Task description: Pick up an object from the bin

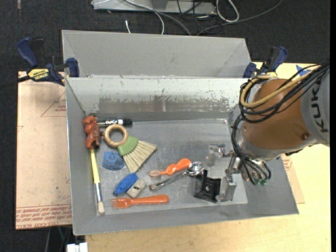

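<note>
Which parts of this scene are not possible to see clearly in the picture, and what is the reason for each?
1. Camera view, right side of the bin: the floor there is covered by the arm's orange cover.
2. The black object beside the gripper: too dark to name its kind, and whether they touch is unclear.

arm (283, 119): black letters "KU" on the casing, the word cut off at the picture's edge
marker (116, 123): print "EXPO", upside down
</note>
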Motion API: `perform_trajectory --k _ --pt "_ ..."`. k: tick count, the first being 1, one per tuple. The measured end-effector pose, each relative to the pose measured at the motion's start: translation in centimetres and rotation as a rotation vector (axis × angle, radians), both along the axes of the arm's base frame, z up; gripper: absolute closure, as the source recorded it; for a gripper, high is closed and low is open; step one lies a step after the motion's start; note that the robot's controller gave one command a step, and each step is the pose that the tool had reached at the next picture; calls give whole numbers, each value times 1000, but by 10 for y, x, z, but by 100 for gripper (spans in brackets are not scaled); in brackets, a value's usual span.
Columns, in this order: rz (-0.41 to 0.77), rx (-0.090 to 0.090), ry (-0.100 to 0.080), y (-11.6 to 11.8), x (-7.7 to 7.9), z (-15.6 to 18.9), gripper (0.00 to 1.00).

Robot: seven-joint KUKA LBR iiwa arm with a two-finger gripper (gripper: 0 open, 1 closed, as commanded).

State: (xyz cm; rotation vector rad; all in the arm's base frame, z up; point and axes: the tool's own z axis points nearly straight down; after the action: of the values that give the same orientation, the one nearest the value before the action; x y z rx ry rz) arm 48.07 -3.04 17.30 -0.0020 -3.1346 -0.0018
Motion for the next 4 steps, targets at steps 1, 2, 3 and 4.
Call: perform_trajectory --k 1,2,3,4 --pt "2 -1 -7 0 2 3 0" --pt "106 0 -12 49 32 -56 0" --pt "122 0 -6 79 48 -60 0" --pt "133 3 -11 107 66 -60 0"
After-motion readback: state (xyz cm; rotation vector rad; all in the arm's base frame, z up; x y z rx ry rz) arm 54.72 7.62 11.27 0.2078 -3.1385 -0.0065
